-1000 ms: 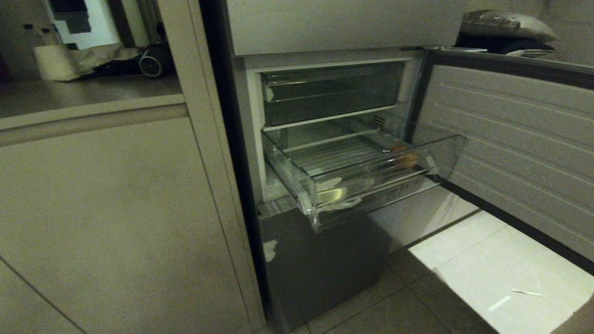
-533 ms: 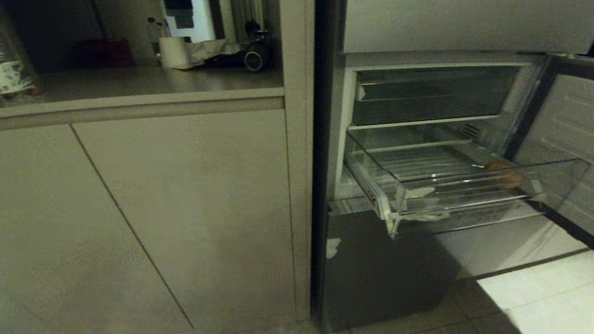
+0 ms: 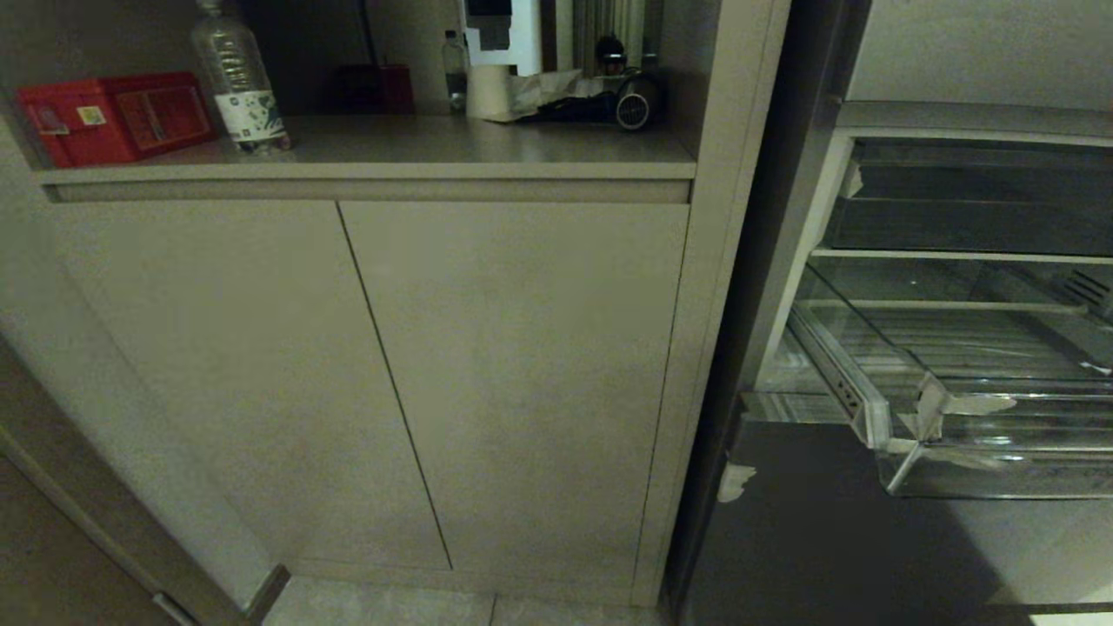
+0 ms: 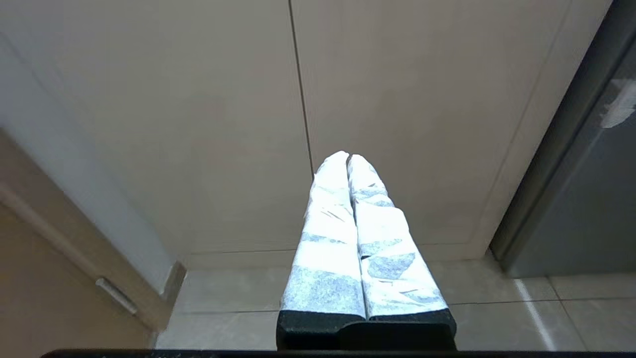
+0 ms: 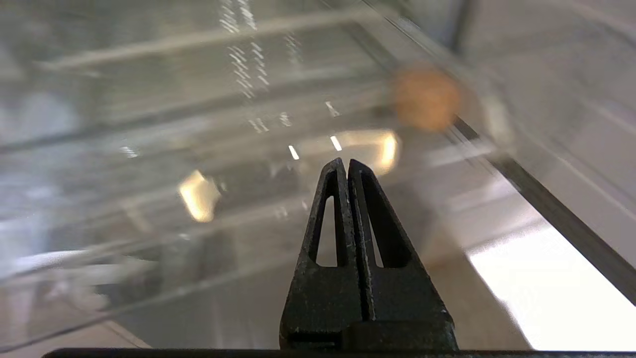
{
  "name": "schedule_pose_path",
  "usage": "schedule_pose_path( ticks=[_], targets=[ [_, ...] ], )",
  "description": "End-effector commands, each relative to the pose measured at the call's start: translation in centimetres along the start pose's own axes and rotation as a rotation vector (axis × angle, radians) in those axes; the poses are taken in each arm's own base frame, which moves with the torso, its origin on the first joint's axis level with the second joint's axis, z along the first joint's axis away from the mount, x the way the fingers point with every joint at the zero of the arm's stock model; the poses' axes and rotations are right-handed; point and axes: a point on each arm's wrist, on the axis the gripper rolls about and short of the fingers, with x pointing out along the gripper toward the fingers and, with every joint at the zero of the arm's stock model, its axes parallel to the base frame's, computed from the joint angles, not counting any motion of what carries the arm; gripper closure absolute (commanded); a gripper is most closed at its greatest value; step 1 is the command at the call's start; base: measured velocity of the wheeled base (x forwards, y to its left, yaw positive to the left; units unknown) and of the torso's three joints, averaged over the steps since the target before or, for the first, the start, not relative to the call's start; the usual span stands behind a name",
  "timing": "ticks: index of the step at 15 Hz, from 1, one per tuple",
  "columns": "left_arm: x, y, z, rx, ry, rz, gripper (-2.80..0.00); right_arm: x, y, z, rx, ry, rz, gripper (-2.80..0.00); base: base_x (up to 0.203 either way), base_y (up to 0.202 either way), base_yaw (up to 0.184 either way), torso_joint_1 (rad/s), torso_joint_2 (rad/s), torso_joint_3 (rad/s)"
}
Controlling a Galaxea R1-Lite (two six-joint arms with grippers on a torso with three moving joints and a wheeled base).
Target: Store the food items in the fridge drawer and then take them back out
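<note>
Head cam is aimed mostly at the cabinet (image 3: 513,382), so I'll use that as my reference. On the surface (image 3: 391,143) above it: red box (image 3: 117,117) at the far left, a plastic bottle (image 3: 236,78) just right of the box, then a paper roll (image 3: 487,91) and some dark clutter toward the right end.

Left gripper (image 4: 348,158) is parked in front of the cabinet doors, pointing at the door seam, jaws closed on nothing. Idle.

Right of the cabinet is the fridge, door open. The fridge drawer (image 3: 904,409) is pulled out, with taped front corner visible; its right part runs off my head view, so I can't see any food there.

Right wrist cam fills the gap: right gripper (image 5: 347,161) is outside the drawer's clear wall, jaws closed and empty. One orange-brown ball (image 5: 426,98) sits inside the drawer, beyond the jaw tips and apart from them. Can't tell whether any other food items are in there; the view is blurred.

My read: at least one item is stored, drawer not pushed in. Can't say if we're at the end of the storing half or the start of retrieval. Either way, the ball has yet to come out, and the jaws must open before any pick.
</note>
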Motion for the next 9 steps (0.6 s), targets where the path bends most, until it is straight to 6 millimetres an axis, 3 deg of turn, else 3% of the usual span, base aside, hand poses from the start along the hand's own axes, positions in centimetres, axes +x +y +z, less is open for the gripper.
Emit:
schedule_pose_path(
  ticks=[1, 3, 5, 7, 9],
  targets=[
    [0.0, 0.0, 0.0, 0.000, 0.001, 0.000, 0.00, -1.9, 2.5, 1.3, -0.050, -0.112, 0.107, 0.00, 0.000, 0.000, 0.000, 0.000, 0.00, 0.000],
    [0.0, 0.0, 0.0, 0.000, 0.001, 0.000, 0.00, -3.9, 5.3, 1.9, -0.066, -0.198, 0.249, 0.00, 0.000, 0.000, 0.000, 0.000, 0.00, 0.000],
    [0.0, 0.0, 0.0, 0.000, 0.001, 0.000, 0.00, -7.3, 7.2, 1.8, -0.054, -0.262, 0.380, 0.00, 0.000, 0.000, 0.000, 0.000, 0.00, 0.000],
    [0.0, 0.0, 0.0, 0.000, 0.001, 0.000, 0.00, -10.8, 6.9, 0.1, -0.047, -0.228, 0.436, 0.00, 0.000, 0.000, 0.000, 0.000, 0.00, 0.000],
    [0.0, 0.0, 0.0, 0.000, 0.001, 0.000, 0.00, -13.3, 6.0, -2.9, -0.057, -0.124, 0.460, 0.00, 0.000, 0.000, 0.000, 0.000, 0.00, 0.000]
  ],
)
